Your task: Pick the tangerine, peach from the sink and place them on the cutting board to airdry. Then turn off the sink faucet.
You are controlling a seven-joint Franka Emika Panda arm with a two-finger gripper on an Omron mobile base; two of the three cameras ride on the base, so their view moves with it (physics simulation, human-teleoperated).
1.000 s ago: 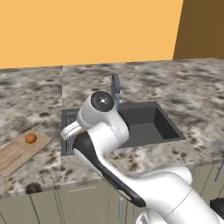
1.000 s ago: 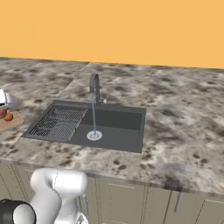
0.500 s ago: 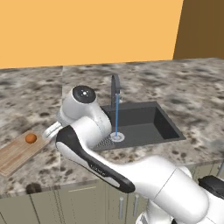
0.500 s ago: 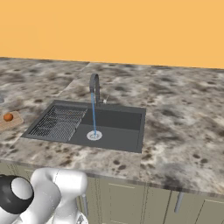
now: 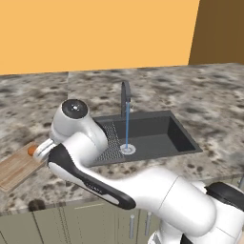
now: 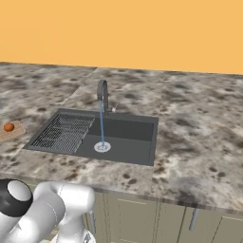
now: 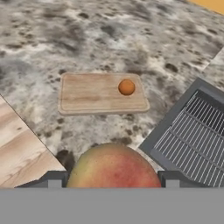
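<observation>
The pincer (image 7: 111, 181) is closed on the peach (image 7: 113, 166), one dark tip on each side of it, up in the air over the speckled surface (image 7: 87, 26). Past it lies the cutting board (image 7: 87, 94) with the tangerine (image 7: 126, 87) sitting on it near one end. The sink (image 6: 128, 137) is beside the board, ribbed grid nearest it. Water runs from the sink faucet (image 6: 102, 93) down to the drain (image 6: 102, 147)

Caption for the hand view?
Gripper holding the peach above the counter, cutting board with tangerine ahead.
</observation>
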